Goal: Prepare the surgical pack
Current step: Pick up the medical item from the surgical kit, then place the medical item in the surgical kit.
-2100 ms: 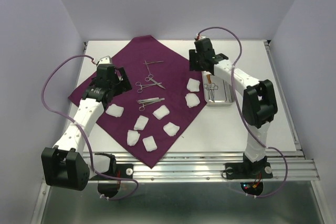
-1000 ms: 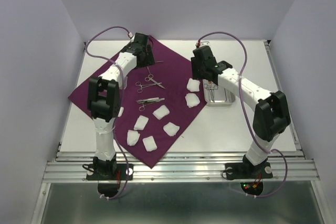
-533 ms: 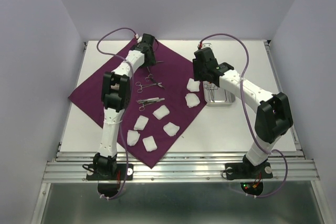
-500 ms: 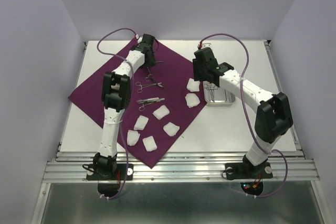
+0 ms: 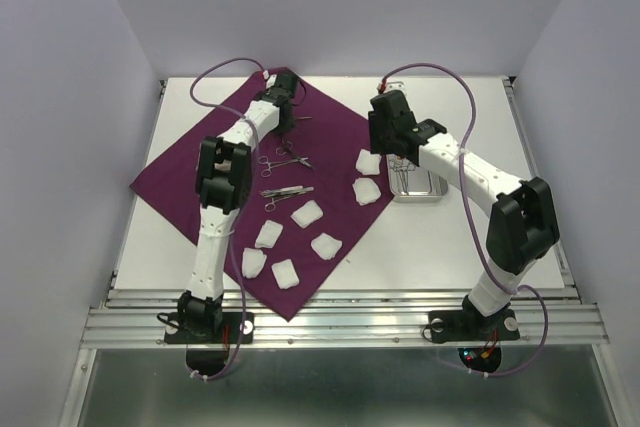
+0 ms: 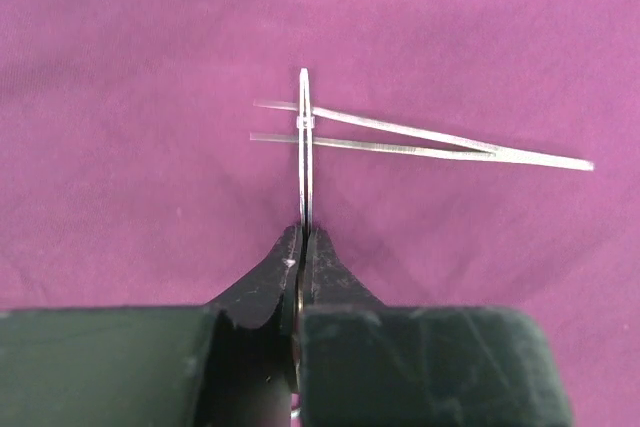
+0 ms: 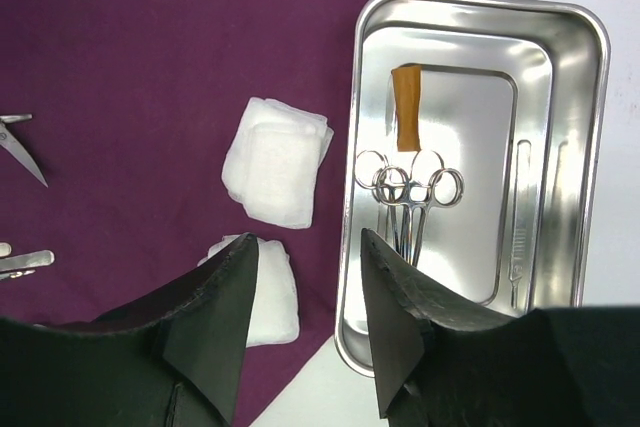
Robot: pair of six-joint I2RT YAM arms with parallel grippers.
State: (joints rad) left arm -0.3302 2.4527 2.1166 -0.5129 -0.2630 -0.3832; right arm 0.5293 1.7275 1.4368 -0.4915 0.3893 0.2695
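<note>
While the left gripper (image 6: 303, 247) clamps its jaws tight on a thin metal instrument (image 6: 305, 147) crossing tweezers (image 6: 420, 142), purple cloth (image 5: 165, 177) spread flat on table (image 5: 400, 247), right gripper (image 7: 307, 240) jaws spread apart, between gauze pad (image 7: 275, 162) and steel tray (image 7: 592, 147).

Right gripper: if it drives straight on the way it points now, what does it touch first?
Probably the surgical pack, the bare strip of cloth between the gauze pads and the steel tray. The right gripper is open; its fingers may catch a pad or the tray rim. Depth is unclear.
</note>
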